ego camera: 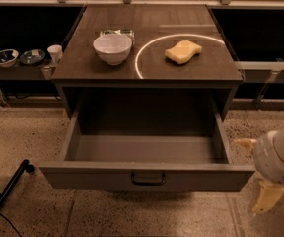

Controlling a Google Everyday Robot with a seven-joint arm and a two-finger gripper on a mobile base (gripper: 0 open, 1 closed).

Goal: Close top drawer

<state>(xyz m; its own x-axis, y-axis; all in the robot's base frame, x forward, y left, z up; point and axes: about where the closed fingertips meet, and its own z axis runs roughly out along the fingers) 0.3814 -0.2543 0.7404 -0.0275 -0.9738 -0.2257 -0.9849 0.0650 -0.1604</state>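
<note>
The top drawer [147, 177] of the brown wooden cabinet is pulled fully out and is empty inside. Its flat front carries a small dark loop handle [148, 178] at centre. My gripper [255, 171] is at the lower right, just off the right end of the drawer front. Its two cream fingers stand apart: one fingertip [243, 143] is behind the front panel beside the drawer's right wall, and the other finger [266, 198] hangs in front of and below the panel. It holds nothing.
On the cabinet top [147, 70] stand a white bowl [112, 48] and a yellow sponge [183, 51]. A low shelf at the left holds small bowls [18, 57] and a cup [55, 52]. A black bar [6, 194] lies on the speckled floor at lower left.
</note>
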